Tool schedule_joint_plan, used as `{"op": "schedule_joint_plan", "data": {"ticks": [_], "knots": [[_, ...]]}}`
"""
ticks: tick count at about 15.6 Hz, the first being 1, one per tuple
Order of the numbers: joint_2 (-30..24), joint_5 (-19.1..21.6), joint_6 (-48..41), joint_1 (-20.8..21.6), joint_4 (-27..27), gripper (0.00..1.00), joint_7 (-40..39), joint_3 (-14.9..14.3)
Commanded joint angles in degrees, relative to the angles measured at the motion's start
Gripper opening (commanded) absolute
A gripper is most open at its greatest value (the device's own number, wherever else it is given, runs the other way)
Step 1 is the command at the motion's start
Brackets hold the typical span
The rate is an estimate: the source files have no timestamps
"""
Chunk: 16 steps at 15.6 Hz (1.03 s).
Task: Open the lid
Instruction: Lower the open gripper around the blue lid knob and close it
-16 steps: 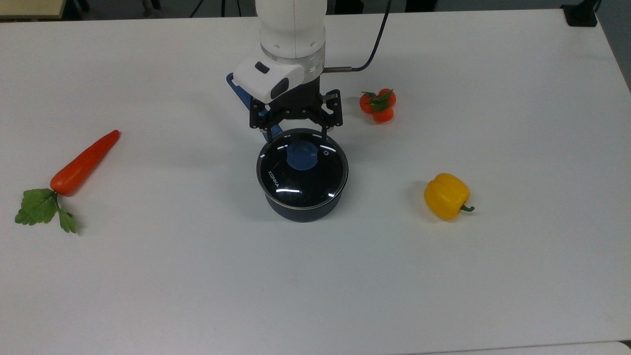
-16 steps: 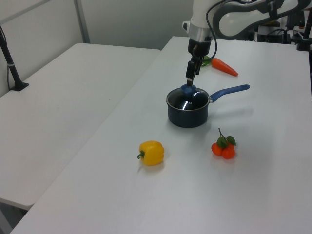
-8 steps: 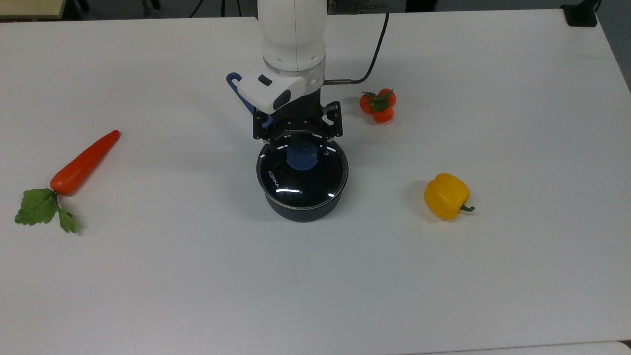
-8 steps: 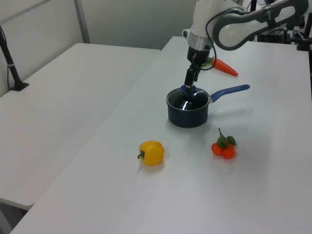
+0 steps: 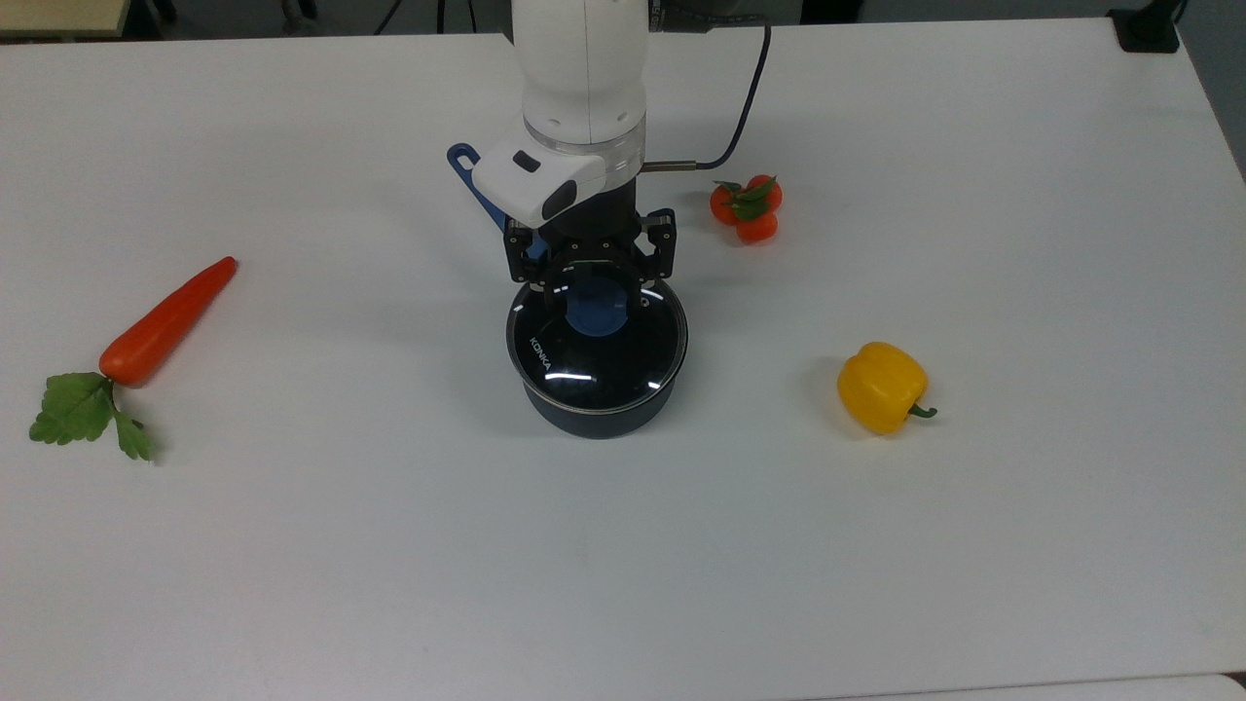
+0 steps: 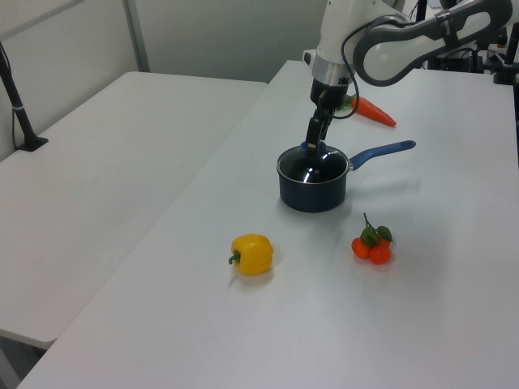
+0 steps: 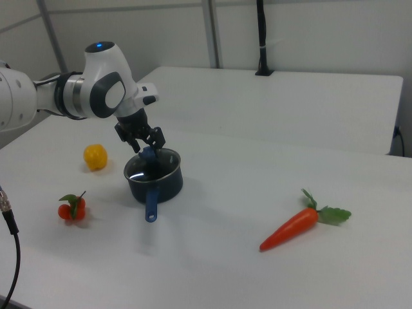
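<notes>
The round glass lid (image 5: 594, 355) with a metal rim and white lettering sits on a dark saucepan (image 5: 594, 414) in the middle of the table. Its blue knob (image 5: 596, 312) is at the centre. My gripper (image 5: 594, 290) hangs right over the knob, open, with one finger on each side of it and a small gap to each. In the left view the gripper (image 6: 313, 147) reaches down onto the lid (image 6: 313, 167). In the right view the gripper (image 7: 147, 150) stands over the pan (image 7: 154, 183), whose blue handle (image 7: 151, 205) points toward the camera.
A carrot (image 5: 165, 321) with green leaves lies at the top view's left. A cluster of small tomatoes (image 5: 745, 209) sits at the top view's upper right of the pan, and a yellow pepper (image 5: 881, 387) lies to the right. The pan's handle (image 5: 477, 180) runs under my arm.
My gripper has come down and forward over the lid's knob, and its fingers have drawn closer together around it. The lid and pan have not moved.
</notes>
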Motion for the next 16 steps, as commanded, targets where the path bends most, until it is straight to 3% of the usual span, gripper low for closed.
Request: {"op": "schedule_joint_plan", "data": {"ticks": [1, 5, 9, 12, 16], "knots": [[-0.2, 0.8, 2.4, 0.1, -1.6, 0.81, 1.4, 0.1], [-0.2, 0.8, 2.3, 0.1, -1.4, 0.77, 1.5, 0.1], [-0.4, 0.8, 2.3, 0.1, -1.3, 0.52, 1.5, 0.1], [-0.8, 0.8, 1.7, 0.2, -1.2, 0.40, 1.5, 0.1], [-3.5, 0.8, -0.6, 0.9, -1.1, 0.36, 1.7, 0.2]]}}
